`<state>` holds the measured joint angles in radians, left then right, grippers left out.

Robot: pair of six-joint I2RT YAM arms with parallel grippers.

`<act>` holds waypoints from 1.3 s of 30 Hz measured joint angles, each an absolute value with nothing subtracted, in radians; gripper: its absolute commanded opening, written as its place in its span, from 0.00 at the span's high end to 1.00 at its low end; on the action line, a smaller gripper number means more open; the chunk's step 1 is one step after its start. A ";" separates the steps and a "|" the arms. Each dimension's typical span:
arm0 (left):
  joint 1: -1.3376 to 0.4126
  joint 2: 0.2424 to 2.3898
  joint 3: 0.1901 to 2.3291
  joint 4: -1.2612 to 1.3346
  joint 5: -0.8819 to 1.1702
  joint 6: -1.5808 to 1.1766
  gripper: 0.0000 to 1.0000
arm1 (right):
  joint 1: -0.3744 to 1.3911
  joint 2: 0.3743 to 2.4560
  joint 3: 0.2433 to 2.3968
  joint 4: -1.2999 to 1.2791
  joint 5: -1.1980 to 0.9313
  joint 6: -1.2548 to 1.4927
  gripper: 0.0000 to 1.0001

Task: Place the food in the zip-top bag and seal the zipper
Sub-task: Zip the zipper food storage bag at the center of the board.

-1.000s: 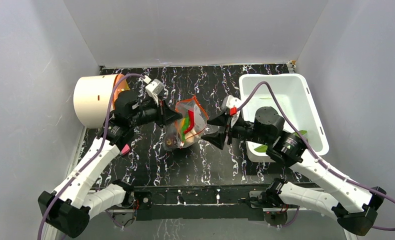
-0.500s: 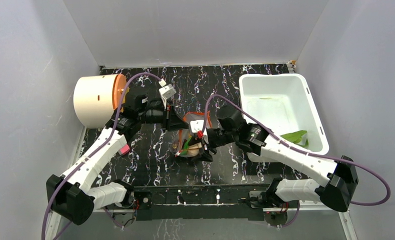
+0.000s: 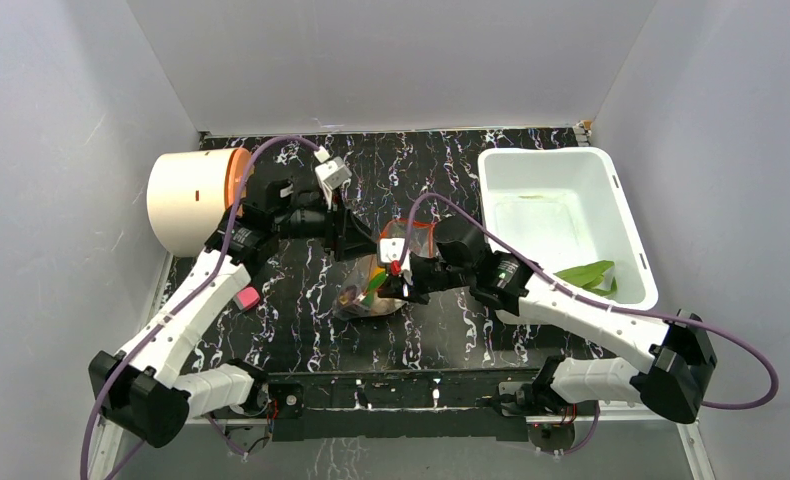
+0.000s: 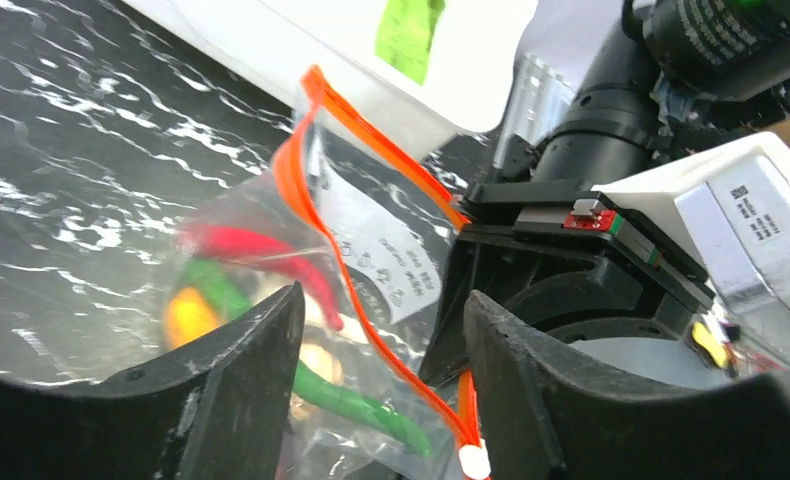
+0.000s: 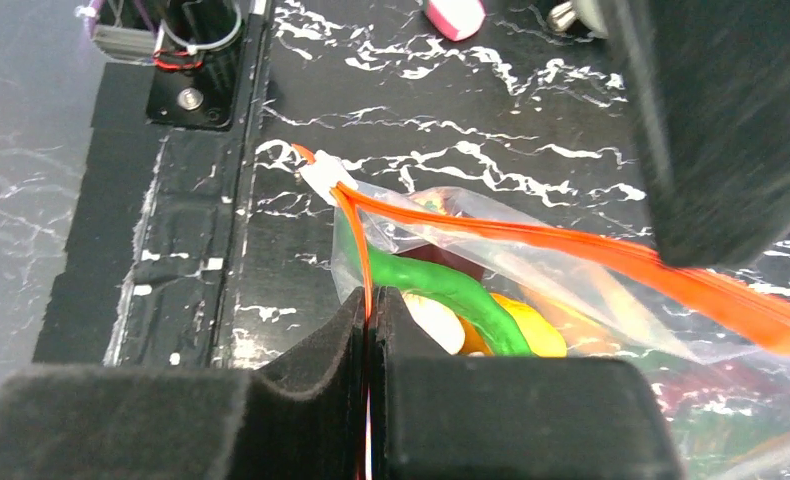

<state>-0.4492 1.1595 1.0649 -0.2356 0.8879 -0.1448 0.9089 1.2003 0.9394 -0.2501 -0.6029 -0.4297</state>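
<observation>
1. Overhead, the zip-top bag (image 3: pixel 371 295) lies near the middle of the dark marbled tabletop (image 3: pixel 301 330), between the two arms, with toy foods showing through its clear plastic. The left pincer (image 3: pixel 354 238) sits at the bag's zipper edge and the right pincer (image 3: pixel 403 283) meets the same edge a little lower in the view. A cream cylinder (image 3: pixel 184 200) lies on its side at the far left. A white bin (image 3: pixel 488 195) stands at the right with a green leaf (image 3: pixel 586 273) in it.
2. Seen from the left wrist, the left pincer is released, its two black fingers (image 4: pixel 241 400) standing apart. The orange-red zipper (image 4: pixel 371 190) runs down through the gap between them; whether it touches either finger cannot be told. Inside the bag lie a red chilli (image 4: pixel 261 250), a green pepper (image 4: pixel 356 405) and an orange fruit (image 4: pixel 186 315), beside the white label (image 4: pixel 396 265). The right pincer's black housing is just to the right of the bag.
3. Seen from the right wrist, the right pincer is clenched on the zipper, its pads pressed together with the thin strip pinched between them. From there the strip rises to a white end tab (image 5: pixel 321 178), and another length runs off to the right. The green pepper, the orange fruit and a whitish piece (image 5: pixel 436 320) lie inside the bag just behind the pads.
</observation>
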 measured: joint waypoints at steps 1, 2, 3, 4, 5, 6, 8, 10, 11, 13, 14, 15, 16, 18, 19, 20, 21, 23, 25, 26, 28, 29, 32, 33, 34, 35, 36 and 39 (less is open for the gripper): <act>-0.449 1.156 1.087 -0.251 0.865 -0.130 0.38 | 0.909 1.191 0.926 -0.228 -0.592 -0.417 1.00; -0.449 1.150 1.108 -0.267 0.838 -0.116 0.37 | 0.909 1.184 0.918 -0.208 -0.584 -0.409 1.00; -0.449 1.142 1.124 -0.279 0.817 -0.102 0.37 | 0.909 1.178 0.912 -0.189 -0.574 -0.392 1.00; -0.449 1.131 1.143 -0.295 0.794 -0.088 0.37 | 0.909 1.175 0.910 -0.172 -0.567 -0.380 1.00; -0.449 1.117 1.160 -0.308 0.770 -0.075 0.37 | 0.909 1.173 0.908 -0.152 -0.560 -0.361 1.00; -0.449 1.104 1.176 -0.320 0.752 -0.065 0.38 | 0.909 1.173 0.908 -0.134 -0.552 -0.339 1.00; -0.449 1.072 1.200 -0.338 0.704 -0.046 0.40 | 0.909 1.173 0.901 -0.091 -0.535 -0.287 1.00; -0.449 1.026 1.214 -0.361 0.642 -0.033 0.43 | 0.909 1.172 0.886 -0.044 -0.510 -0.228 1.00; -0.449 0.993 1.217 -0.375 0.606 -0.025 0.44 | 0.909 1.172 0.878 -0.028 -0.498 -0.204 1.00; -0.449 0.937 1.215 -0.390 0.558 -0.015 0.47 | 0.909 1.170 0.857 0.008 -0.472 -0.153 1.00; -0.449 0.901 1.208 -0.392 0.538 -0.010 0.51 | 0.909 1.169 0.850 0.015 -0.462 -0.137 1.00; -0.449 0.866 1.194 -0.389 0.524 -0.011 0.56 | 0.909 1.168 0.845 0.026 -0.451 -0.123 1.00; -0.449 0.834 1.177 -0.389 0.512 -0.013 0.58 | 0.909 1.167 0.841 0.034 -0.441 -0.111 1.00; -0.449 0.768 1.129 -0.392 0.503 -0.020 0.59 | 0.909 1.160 0.836 0.039 -0.413 -0.092 1.00; -0.449 0.742 1.103 -0.387 0.507 -0.019 0.59 | 0.909 1.156 0.836 0.042 -0.403 -0.083 1.00; -0.449 0.714 1.065 -0.379 0.525 -0.019 0.59 | 0.909 1.152 0.836 0.051 -0.388 -0.075 1.00; -0.449 0.699 1.037 -0.379 0.540 -0.019 0.60 | 0.909 1.150 0.836 0.057 -0.382 -0.072 1.00; -0.449 0.673 0.960 -0.369 0.605 -0.016 0.64 | 0.909 1.149 0.836 0.067 -0.372 -0.060 1.00; -0.449 0.661 0.900 -0.372 0.650 -0.010 0.66 | 0.909 1.151 0.836 0.071 -0.371 -0.051 1.00; -0.449 0.657 0.879 -0.375 0.663 -0.007 0.66 | 0.909 1.152 0.836 0.073 -0.371 -0.049 1.00; -0.449 0.648 0.834 -0.374 0.670 0.001 0.66 | 0.909 1.153 0.836 0.081 -0.371 -0.041 1.00; -0.449 0.643 0.820 -0.374 0.669 0.003 0.66 | 0.909 1.153 0.836 0.086 -0.371 -0.034 1.00; -0.449 0.625 0.785 -0.361 0.666 0.019 0.67 | 0.909 1.153 0.836 0.102 -0.371 -0.019 1.00; -0.449 0.625 0.781 -0.356 0.668 0.024 0.67 | 0.909 1.153 0.836 0.104 -0.372 -0.017 1.00; -0.449 0.626 0.779 -0.344 0.673 0.028 0.68 | 0.909 1.153 0.836 0.105 -0.372 -0.015 1.00; -0.449 0.629 0.775 -0.327 0.683 0.034 0.69 | 0.909 1.153 0.836 0.105 -0.373 -0.013 1.00; -0.449 0.633 0.771 -0.313 0.689 0.035 0.70 | 0.909 1.153 0.836 0.105 -0.373 -0.011 1.00; -0.449 0.652 0.754 -0.262 0.697 0.038 0.73 | 0.909 1.153 0.836 0.107 -0.377 0.003 1.00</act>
<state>-0.4492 0.6521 0.7544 -0.2623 0.6971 0.0376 0.9089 1.1526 0.8356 0.1074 -0.3767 0.0029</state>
